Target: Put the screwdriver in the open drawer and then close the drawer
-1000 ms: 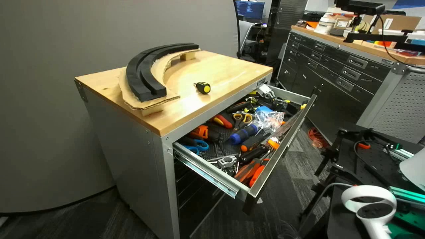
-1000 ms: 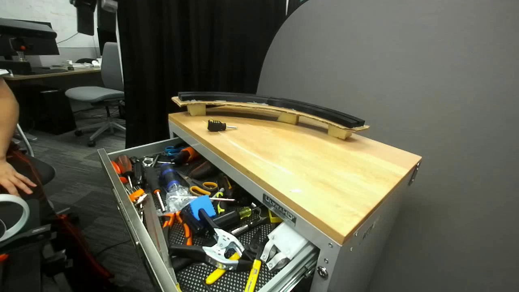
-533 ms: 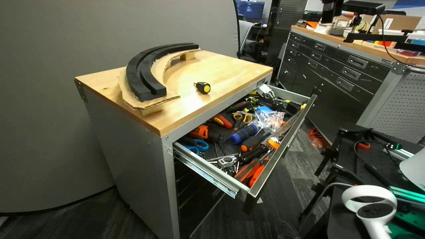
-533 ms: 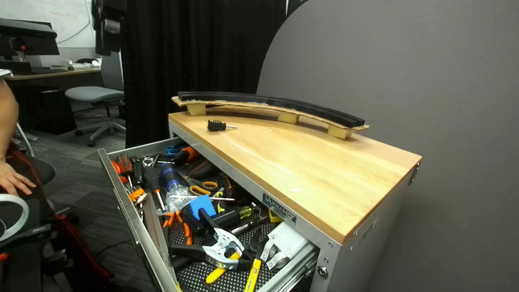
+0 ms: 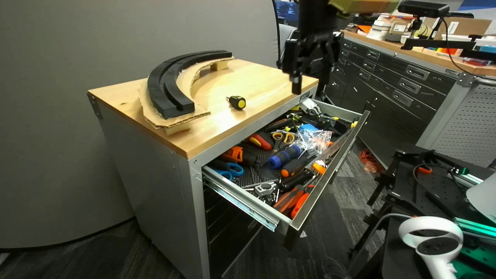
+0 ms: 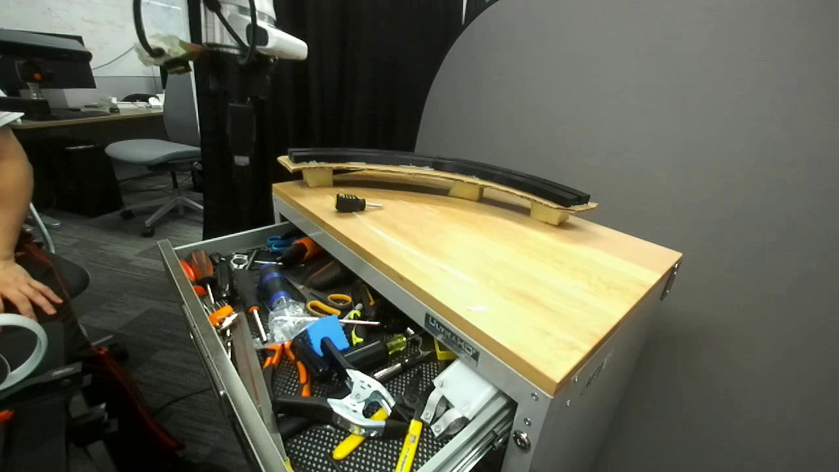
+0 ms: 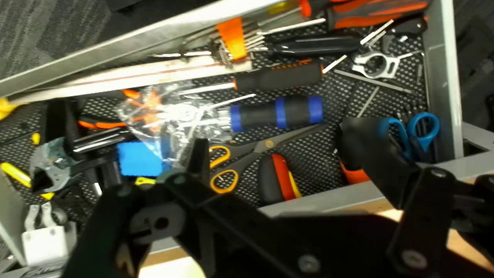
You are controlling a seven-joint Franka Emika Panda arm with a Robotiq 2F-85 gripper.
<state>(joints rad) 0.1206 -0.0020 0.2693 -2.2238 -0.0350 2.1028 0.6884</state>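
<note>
The screwdriver (image 5: 236, 102), small and black with a yellow end, lies on the wooden cabinet top in both exterior views (image 6: 351, 203). It is out of view in the wrist view. The grey drawer (image 5: 332, 169), uppermost in the cabinet, is pulled out and full of tools; it also shows in an exterior view (image 6: 213, 347) and in the wrist view (image 7: 115, 48). My gripper (image 5: 310, 85) hangs in the air above the drawer side of the cabinet, apart from the screwdriver. In the wrist view its fingers (image 7: 278, 148) are spread, with nothing between them.
A curved black piece (image 5: 164, 87) on cardboard stands on the cabinet top (image 6: 459, 262) behind the screwdriver. The drawer holds scissors (image 7: 247, 152), a blue-black tool handle (image 7: 266, 113) and several other tools. A black cart (image 5: 430, 186) with a white controller (image 5: 432, 232) stands nearby.
My gripper has come into view from the top of the exterior picture, moving down and toward the cabinet. The screwdriver and the open drawer have not moved.
</note>
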